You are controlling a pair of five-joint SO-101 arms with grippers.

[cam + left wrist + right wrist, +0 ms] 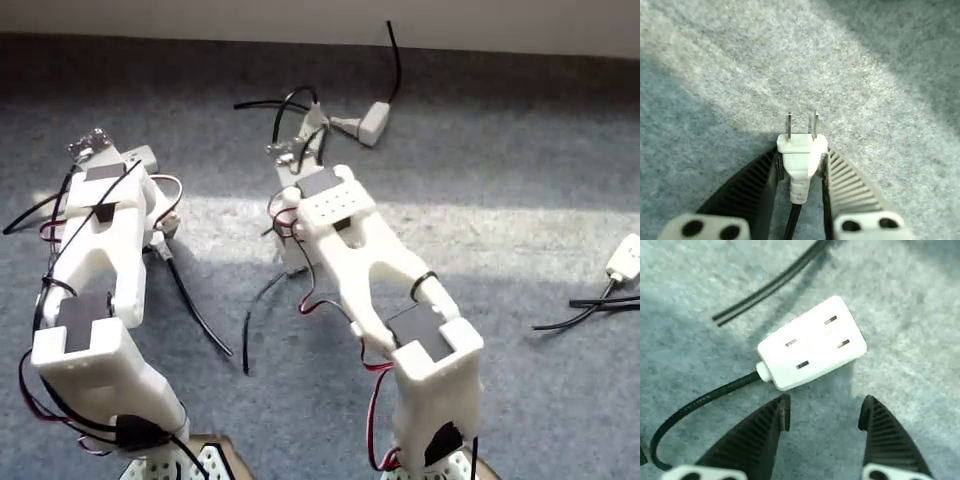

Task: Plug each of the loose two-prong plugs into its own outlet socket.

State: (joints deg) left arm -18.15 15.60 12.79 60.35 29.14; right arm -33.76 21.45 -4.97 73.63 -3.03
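Note:
My left gripper (pixel 801 151) is shut on a white two-prong plug (pixel 799 155), held by its body with both metal prongs pointing away over the grey carpet. Its black cord runs back between the fingers. In the high view this gripper (pixel 100 150) sits at the far left. A white outlet block (pixel 812 342) with two pairs of slots lies flat on the carpet, a black cord leaving one end. My right gripper (pixel 825 407) hovers open just short of it, touching nothing. From above, the outlet block (pixel 372 122) lies mostly hidden beneath the right gripper (pixel 300 140).
Another white cord end (pixel 625 258) with black cable lies at the right edge. A loose black cord (pixel 200 315) trails on the carpet between the arms. Two black cable ends (pixel 765 290) lie beside the outlet block. Grey carpet (pixel 500 180) covers the floor.

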